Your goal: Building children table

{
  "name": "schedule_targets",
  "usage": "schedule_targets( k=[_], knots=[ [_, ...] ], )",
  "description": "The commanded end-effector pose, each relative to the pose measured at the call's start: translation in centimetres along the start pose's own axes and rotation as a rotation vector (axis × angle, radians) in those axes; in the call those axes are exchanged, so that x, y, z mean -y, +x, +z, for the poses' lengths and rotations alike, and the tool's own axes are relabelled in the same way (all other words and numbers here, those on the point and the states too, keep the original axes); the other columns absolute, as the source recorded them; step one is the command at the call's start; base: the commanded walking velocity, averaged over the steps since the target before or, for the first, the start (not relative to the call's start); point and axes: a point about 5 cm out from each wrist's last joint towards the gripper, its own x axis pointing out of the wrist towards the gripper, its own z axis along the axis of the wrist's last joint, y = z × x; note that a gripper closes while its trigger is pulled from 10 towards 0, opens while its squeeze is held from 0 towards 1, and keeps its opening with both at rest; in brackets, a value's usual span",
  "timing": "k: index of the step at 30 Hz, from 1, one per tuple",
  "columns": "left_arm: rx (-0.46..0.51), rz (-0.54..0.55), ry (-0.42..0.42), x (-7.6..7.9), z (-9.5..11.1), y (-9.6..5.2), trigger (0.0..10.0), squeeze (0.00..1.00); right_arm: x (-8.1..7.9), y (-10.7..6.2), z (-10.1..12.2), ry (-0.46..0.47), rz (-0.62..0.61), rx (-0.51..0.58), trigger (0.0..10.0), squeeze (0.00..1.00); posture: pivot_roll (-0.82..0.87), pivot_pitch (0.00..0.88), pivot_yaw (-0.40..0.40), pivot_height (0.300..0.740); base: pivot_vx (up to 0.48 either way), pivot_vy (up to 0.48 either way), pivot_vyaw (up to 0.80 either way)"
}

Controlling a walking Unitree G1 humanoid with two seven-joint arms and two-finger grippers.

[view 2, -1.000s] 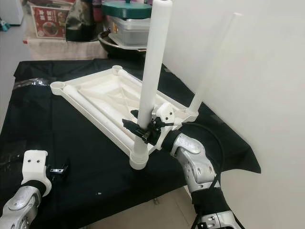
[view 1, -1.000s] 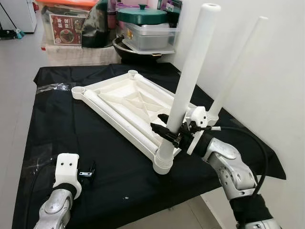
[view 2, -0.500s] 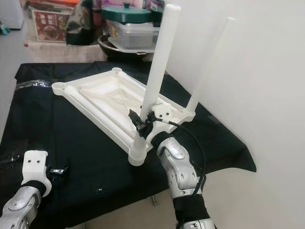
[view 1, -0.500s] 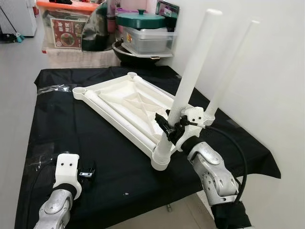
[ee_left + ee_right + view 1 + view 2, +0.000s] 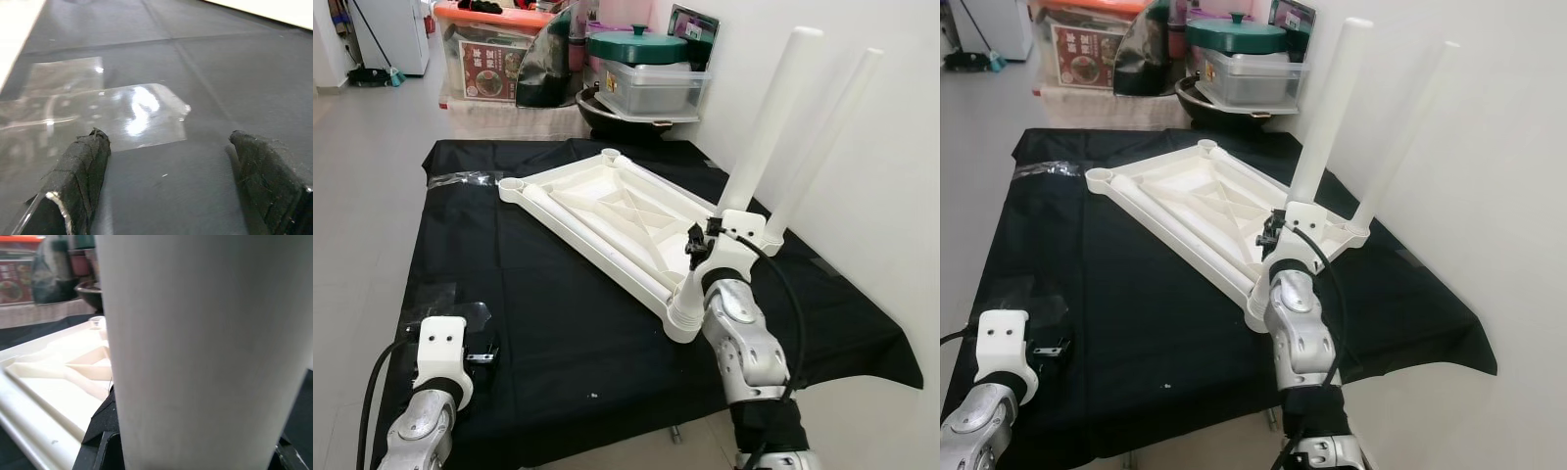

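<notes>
The right gripper (image 5: 697,247) has its jaws closed around the tall white plastic table leg (image 5: 766,123), whose long axis stands nearly upright in the near corner socket of the upturned white plastic tabletop (image 5: 607,201); the left gripper (image 5: 171,186) idles, jaws open, over the black-draped desk (image 5: 509,294).

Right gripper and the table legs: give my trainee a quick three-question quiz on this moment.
1. True or false: the right gripper is at the near leg standing in the upturned tabletop.
2. How many legs stand upright? A) one B) two C) four
3. Fill in: the left gripper hovers open over the ___ cloth.

Key: 1 true; 2 B, the far leg being the second; 3 black.
</notes>
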Motion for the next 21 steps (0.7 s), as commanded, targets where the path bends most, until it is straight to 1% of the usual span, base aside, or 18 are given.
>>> schedule_targets(
  k=[1, 3, 5, 8, 16, 18, 20, 21],
  knots=[
    [-0.022, -0.007, 0.008, 0.25, -0.31, 0.16, 10.0, 0.0, 1.31, -0.01, -2.62, -0.011, -0.078, -0.13, 10.0, 0.0, 0.11, 0.0, -0.119, 0.74, 0.0, 0.0, 0.0],
    [-0.023, -0.007, 0.009, 0.25, -0.32, 0.17, 10.0, 0.0, 1.11, 0.0, -2.61, -0.001, -0.082, -0.137, 10.0, 0.0, 0.11, 0.0, -0.119, 0.74, 0.0, 0.0, 0.0],
    [-0.025, -0.001, 0.013, 0.16, -0.34, 0.18, 10.0, 0.0, 0.48, -0.27, -2.68, 0.016, -0.071, -0.158, 10.0, 0.0, 0.11, 0.0, -0.117, 0.74, 0.0, 0.0, 0.0],
    [-0.026, 0.001, 0.013, 0.11, -0.36, 0.18, 10.0, 0.0, 0.33, -0.37, -2.73, 0.019, -0.071, -0.164, 10.0, 0.0, 0.11, 0.0, -0.117, 0.74, 0.0, 0.0, 0.0],
    [-0.033, -0.001, 0.018, 0.13, -0.52, 0.24, 10.0, 0.0, 0.73, -0.61, -2.82, 0.091, -0.07, -0.173, 10.0, 0.0, 0.11, 0.0, -0.112, 0.74, 0.0, 0.0, 0.0],
    [-0.033, 0.0, 0.018, 0.12, -0.53, 0.25, 10.0, 0.0, 0.82, -0.63, -2.66, 0.105, -0.07, -0.165, 10.0, 0.0, 0.11, 0.0, -0.11, 0.74, 0.0, 0.0, 0.0],
    [-0.033, -0.001, 0.019, 0.11, -0.54, 0.29, 10.0, 0.0, 0.93, -0.67, -2.16, 0.142, -0.075, -0.146, 10.0, 0.0, 0.11, 0.0, -0.11, 0.74, 0.0, 0.0, 0.0],
    [-0.033, -0.001, 0.019, 0.11, -0.54, 0.29, 10.0, 0.0, 0.93, -0.67, -2.16, 0.142, -0.075, -0.146, 10.0, 0.0, 0.11, 0.0, -0.11, 0.74, 0.0, 0.0, 0.0]
  ],
)
